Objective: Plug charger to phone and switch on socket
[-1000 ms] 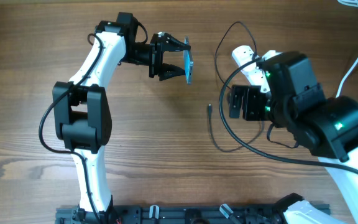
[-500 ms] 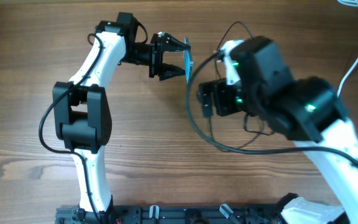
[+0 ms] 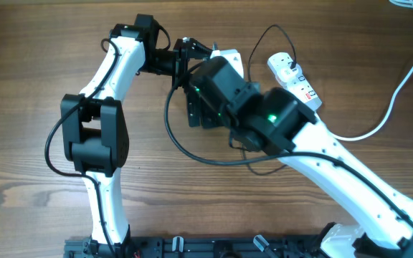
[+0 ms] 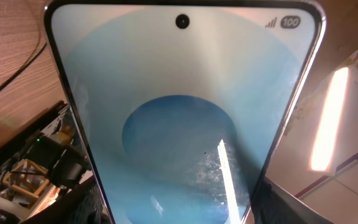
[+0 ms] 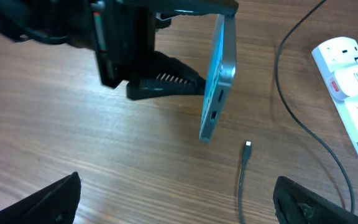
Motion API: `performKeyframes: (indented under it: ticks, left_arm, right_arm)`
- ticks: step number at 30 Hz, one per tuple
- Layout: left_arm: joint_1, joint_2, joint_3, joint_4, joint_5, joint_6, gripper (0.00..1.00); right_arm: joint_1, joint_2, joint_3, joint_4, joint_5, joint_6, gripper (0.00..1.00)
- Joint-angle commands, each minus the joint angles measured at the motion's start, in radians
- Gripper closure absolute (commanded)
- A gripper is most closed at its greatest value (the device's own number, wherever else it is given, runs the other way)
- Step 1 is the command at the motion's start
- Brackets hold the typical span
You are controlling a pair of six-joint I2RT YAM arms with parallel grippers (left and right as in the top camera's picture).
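My left gripper (image 3: 189, 51) is shut on the phone (image 5: 219, 81) and holds it on edge above the table, its port edge facing up. The cyan screen fills the left wrist view (image 4: 179, 118). In the overhead view my right arm hides the phone. My right gripper (image 5: 179, 208) is open and empty over bare wood, just below the phone. The charger's connector tip (image 5: 247, 146) lies on the table near the phone's lower corner. Its thin black cable (image 3: 274, 28) loops back to the white socket (image 3: 296, 75), also in the right wrist view (image 5: 353, 81).
A thick white cord (image 3: 400, 79) runs from the socket to the far right edge. My right arm's thicker black cable (image 3: 174, 136) loops over the middle of the table. The arm bases stand at the front edge (image 3: 192, 247).
My right arm has swung left from beside the socket, across the charger's tip, to just in front of the held phone. My left arm has kept the phone in place.
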Motion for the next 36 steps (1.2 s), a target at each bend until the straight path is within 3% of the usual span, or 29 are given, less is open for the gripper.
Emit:
performKeyframes:
  ticks: [1, 6, 14, 17, 19, 24, 36]
  left_arm:
    - [0.008, -0.044, 0.020, -0.001, 0.048, -0.006, 0.33]
    - [0.008, -0.044, 0.020, -0.001, 0.048, -0.006, 0.33]
    - [0.008, -0.044, 0.020, -0.001, 0.048, -0.010, 0.33]
    - [0.008, -0.044, 0.020, -0.001, 0.048, -0.010, 0.33]
    - [0.008, -0.044, 0.020, -0.001, 0.048, -0.010, 0.33]
    - [0.008, -0.044, 0.020, -0.001, 0.048, -0.018, 0.33]
    - [0.008, -0.044, 0.020, 0.000, 0.048, -0.088, 0.33]
  right_arm:
    - [0.002, 0.041, 0.023, 0.021, 0.088, 0.070, 0.01]
    - [-0.008, 0.049, 0.021, 0.100, 0.201, 0.071, 0.17]
    - [-0.009, 0.171, 0.021, 0.140, 0.297, 0.067, 0.18]
    - [-0.009, 0.172, 0.021, 0.168, 0.349, 0.067, 0.25]
    - [-0.019, 0.174, 0.021, 0.170, 0.347, 0.068, 0.37]
    - [-0.068, 0.177, 0.021, 0.171, 0.222, 0.069, 0.44]
    - [-0.071, 0.177, 0.021, 0.167, 0.180, 0.070, 0.56]
